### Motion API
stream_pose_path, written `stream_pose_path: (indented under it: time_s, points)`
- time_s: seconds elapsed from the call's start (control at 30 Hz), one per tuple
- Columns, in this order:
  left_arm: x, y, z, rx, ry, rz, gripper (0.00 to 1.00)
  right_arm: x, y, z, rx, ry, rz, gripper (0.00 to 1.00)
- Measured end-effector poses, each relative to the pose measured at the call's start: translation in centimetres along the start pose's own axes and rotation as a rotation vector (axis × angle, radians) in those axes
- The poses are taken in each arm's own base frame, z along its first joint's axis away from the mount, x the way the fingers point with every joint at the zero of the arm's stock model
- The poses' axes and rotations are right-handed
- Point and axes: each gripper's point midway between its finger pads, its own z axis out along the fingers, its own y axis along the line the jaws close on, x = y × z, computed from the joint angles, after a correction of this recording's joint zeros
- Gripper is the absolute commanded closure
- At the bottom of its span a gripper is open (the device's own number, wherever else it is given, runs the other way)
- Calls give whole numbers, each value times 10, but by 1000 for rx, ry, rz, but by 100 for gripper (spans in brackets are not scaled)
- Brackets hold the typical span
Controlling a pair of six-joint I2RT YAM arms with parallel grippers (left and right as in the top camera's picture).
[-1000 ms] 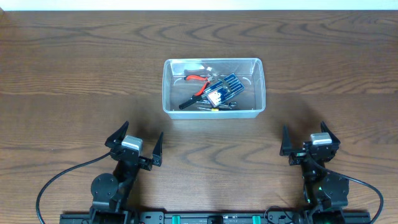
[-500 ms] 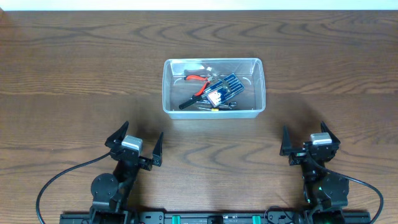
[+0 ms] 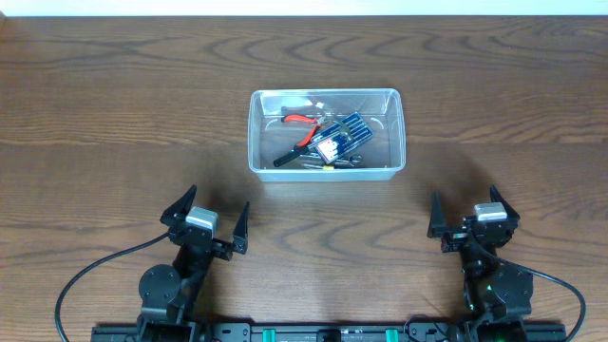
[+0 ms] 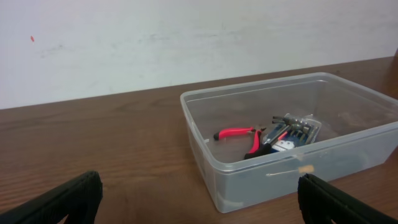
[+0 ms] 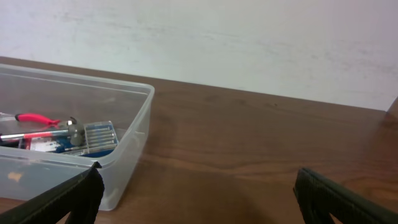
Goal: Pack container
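Observation:
The clear plastic container stands on the wood table at the middle back. It also shows in the left wrist view and the right wrist view. Inside lie red-handled pliers, a blue flat screwdriver case and some black and metal tools. My left gripper is open and empty near the front left, well short of the container. My right gripper is open and empty near the front right.
A white wall runs behind the table's far edge. Black cables loop outward from both grippers' wrists down to the front edge.

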Motion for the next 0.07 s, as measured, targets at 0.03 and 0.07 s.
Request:
stream_pose_path:
  time_s: [0.03,0.07]
  points:
    - [0,0,0,0,0,0,2,0,0,0,0,0,0,1]
    - [0,0,0,0,0,0,2,0,0,0,0,0,0,1]
